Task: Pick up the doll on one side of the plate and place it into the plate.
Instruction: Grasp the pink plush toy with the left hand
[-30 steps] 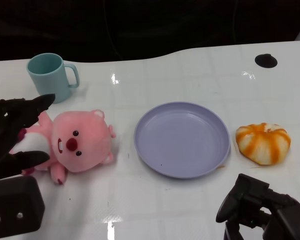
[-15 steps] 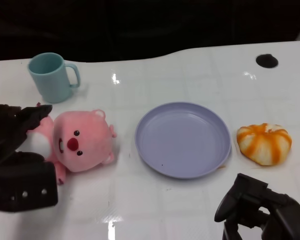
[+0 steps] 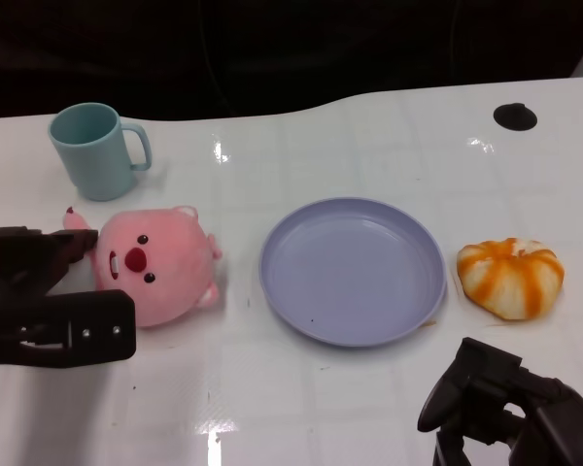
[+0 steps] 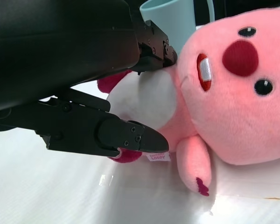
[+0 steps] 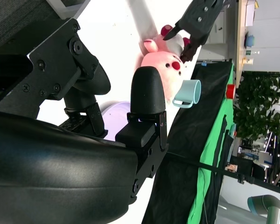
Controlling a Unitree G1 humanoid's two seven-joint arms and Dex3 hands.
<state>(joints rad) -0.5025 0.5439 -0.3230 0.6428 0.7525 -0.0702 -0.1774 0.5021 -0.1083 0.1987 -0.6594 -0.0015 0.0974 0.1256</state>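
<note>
The pink doll lies on the white surface, off to one side of the purple plate and not touching it, its face turned up and tilted sideways. The left hand is open around the doll's body from the left side: in the left wrist view one of the fingers is under its white belly near a dark pink foot, another is by its shoulder, so the doll is between them. A teal mug stands just behind the doll. On the plate's other side sits an orange-and-white striped bun, close to the rim. The right hand hangs low at the near edge, fingers curled in on nothing.
</note>
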